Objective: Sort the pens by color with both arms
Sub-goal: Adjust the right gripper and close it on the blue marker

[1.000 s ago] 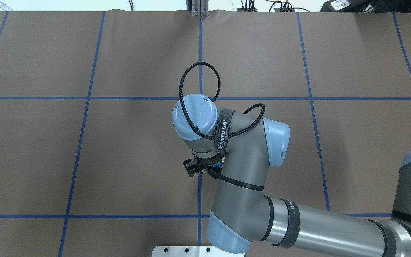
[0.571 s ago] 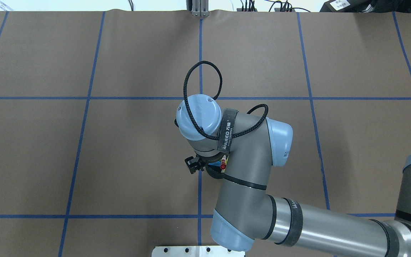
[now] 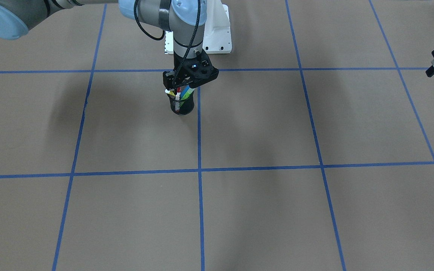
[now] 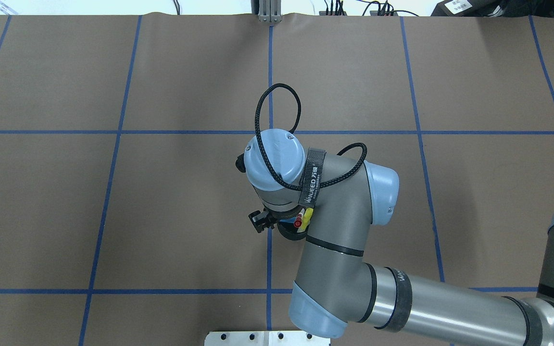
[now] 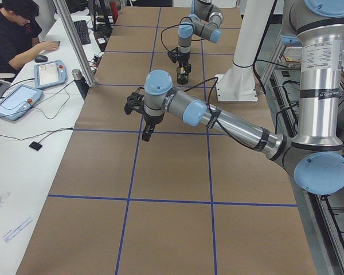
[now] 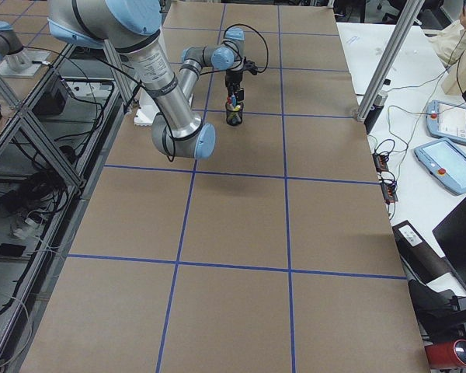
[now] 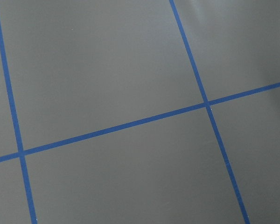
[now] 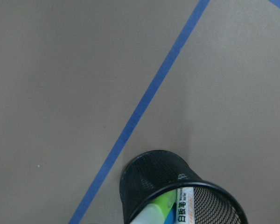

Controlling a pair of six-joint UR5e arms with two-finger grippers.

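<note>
The right claw (image 3: 181, 86) hangs just over the pens (image 3: 178, 94) in the cup (image 3: 182, 107), likely about to pick one. It is open. Next, it should pinch one pen and lift it straight up.

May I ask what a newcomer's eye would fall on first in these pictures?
The right arm bends down near the robot's base, its jaws right over a black mesh cup of coloured pens. Next, the blue tape grid on the brown table, and the left arm far from the cup.

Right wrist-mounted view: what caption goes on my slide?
Black mesh cup holding pens, standing beside a blue tape line.
</note>
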